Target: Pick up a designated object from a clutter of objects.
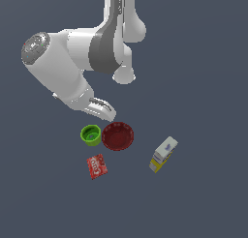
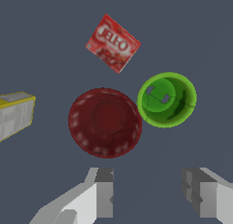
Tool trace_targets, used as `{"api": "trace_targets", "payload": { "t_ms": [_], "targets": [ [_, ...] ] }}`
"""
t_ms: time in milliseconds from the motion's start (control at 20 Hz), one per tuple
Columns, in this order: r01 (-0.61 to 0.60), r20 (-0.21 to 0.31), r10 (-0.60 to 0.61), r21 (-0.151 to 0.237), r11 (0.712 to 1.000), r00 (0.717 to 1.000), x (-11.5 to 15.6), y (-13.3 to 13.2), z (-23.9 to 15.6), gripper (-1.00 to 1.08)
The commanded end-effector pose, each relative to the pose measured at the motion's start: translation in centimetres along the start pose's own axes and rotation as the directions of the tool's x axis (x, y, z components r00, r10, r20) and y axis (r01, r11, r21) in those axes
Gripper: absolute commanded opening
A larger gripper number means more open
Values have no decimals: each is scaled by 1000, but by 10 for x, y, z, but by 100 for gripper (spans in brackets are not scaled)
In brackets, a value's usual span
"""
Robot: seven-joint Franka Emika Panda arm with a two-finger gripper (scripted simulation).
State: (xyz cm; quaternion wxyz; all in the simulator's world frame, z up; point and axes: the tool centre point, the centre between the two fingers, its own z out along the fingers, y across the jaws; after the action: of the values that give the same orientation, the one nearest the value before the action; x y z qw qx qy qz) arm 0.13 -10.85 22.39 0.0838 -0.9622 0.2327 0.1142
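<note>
My tool [image 2: 148, 193] hangs above the green cup [image 2: 166, 99], jaws apart, offset toward the red bowl [image 2: 105, 122] touching it, so I must realign.

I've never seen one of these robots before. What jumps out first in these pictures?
The big white arm fills the top of the exterior view, its open gripper empty above the objects. Below it, a bright green cup sits close beside a wider dark red bowl. A flat red packet lies nearer the camera, and a white-and-yellow box lies apart toward the exterior view's right.
</note>
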Motion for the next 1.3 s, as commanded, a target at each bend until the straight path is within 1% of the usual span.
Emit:
{"api": "trace_targets", "payload": {
  "t_ms": [0, 200, 400, 600, 750, 950, 1250],
  "targets": [
    [-103, 55, 102, 28, 994, 993, 11, 21, 21, 28],
    [-253, 139, 244, 57, 966, 960, 23, 51, 53, 28],
    [-367, 204, 347, 69, 928, 915, 31, 76, 78, 28],
    [-445, 251, 415, 72, 893, 874, 35, 93, 96, 28],
    [-481, 273, 447, 72, 874, 852, 37, 101, 105, 28],
    [-504, 287, 466, 71, 861, 837, 38, 107, 110, 28],
    [-501, 285, 463, 70, 863, 839, 36, 105, 115, 28]
  ]
}}
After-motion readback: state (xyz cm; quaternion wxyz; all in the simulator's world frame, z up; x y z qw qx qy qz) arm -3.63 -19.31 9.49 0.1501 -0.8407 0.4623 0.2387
